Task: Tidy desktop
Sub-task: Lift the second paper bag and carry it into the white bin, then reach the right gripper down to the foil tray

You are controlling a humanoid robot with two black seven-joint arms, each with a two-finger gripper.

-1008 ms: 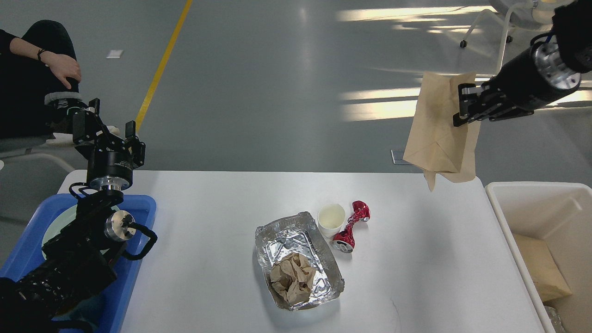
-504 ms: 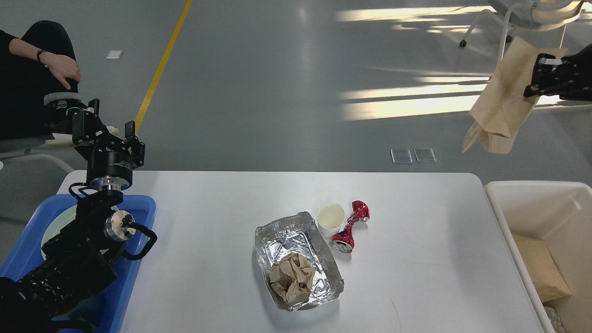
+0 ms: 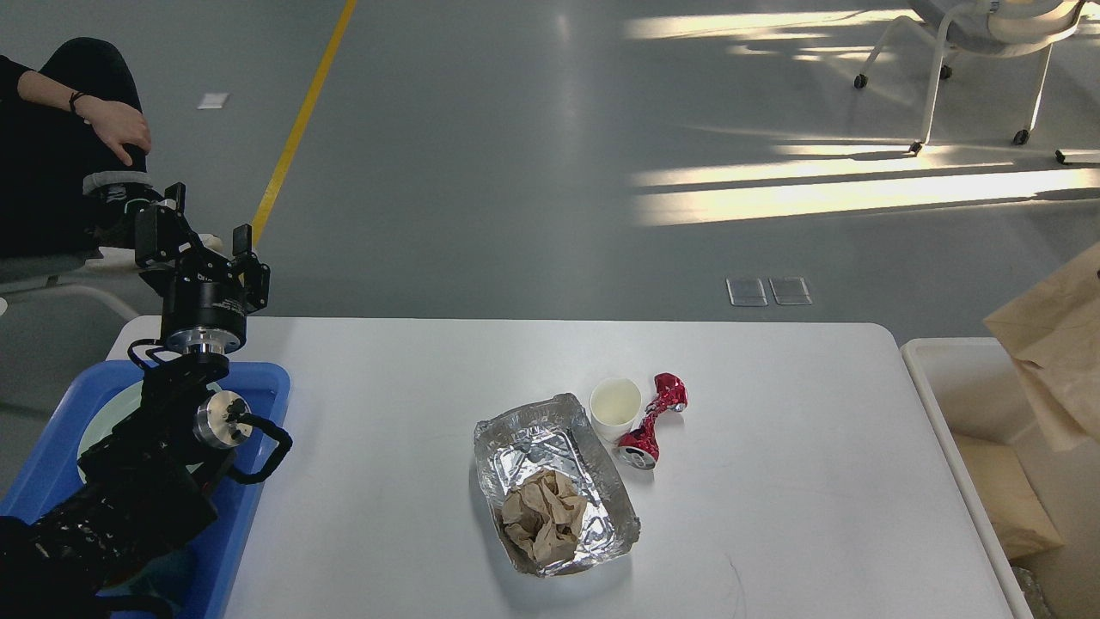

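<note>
The white desktop (image 3: pixel 387 481) holds a foil tray (image 3: pixel 601 507) with crumpled brown paper (image 3: pixel 543 514) in it, a white paper cup (image 3: pixel 615 404) and a crushed red can (image 3: pixel 651 421) beside the cup. My left gripper (image 3: pixel 206 225) is open and empty, raised above the table's far left corner. A brown paper bag (image 3: pixel 1053 344) hangs at the right edge above the white bin (image 3: pixel 945 370). My right gripper is out of view, so what holds the bag is hidden.
A blue tray (image 3: pixel 258 404) with a pale plate (image 3: pixel 112 413) sits at the left under my left arm. The bin holds a flat brown piece (image 3: pixel 1001 507). A person (image 3: pixel 51 129) sits at far left. A chair (image 3: pixel 988 52) stands at the back right.
The right arm carried the paper bag to the right and down, from above the table's far right corner to over the bin, and has left the view. The left arm has not moved.
</note>
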